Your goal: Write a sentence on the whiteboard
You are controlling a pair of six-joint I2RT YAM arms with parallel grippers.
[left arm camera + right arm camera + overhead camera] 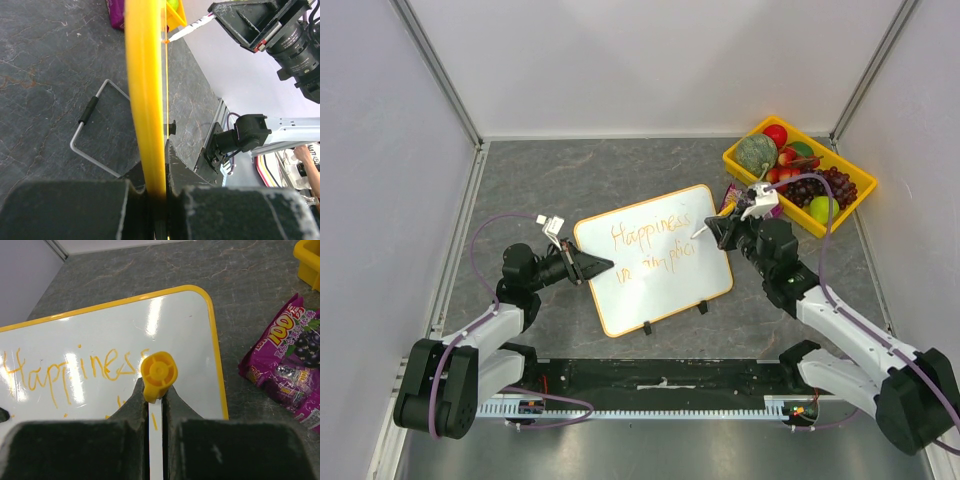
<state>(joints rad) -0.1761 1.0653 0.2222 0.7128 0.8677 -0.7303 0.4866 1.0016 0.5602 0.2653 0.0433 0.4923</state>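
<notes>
We saw a yellow tray [830, 150] of fruit [838, 185] at the grey table's [550, 170] far right corner, with a purple snack packet [290, 365] just beside it.

We reach low, inward from both sides; left gripper [598, 266] pinched on whiteboard [660, 295] edge, right gripper [723, 232] clamped around marker [158, 375].

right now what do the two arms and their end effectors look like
The left arm and right arm have white links with bulky black joints. A thin purple cable loops along each. The left end effector and right end effector have black, wedge-shaped fingers.
</notes>
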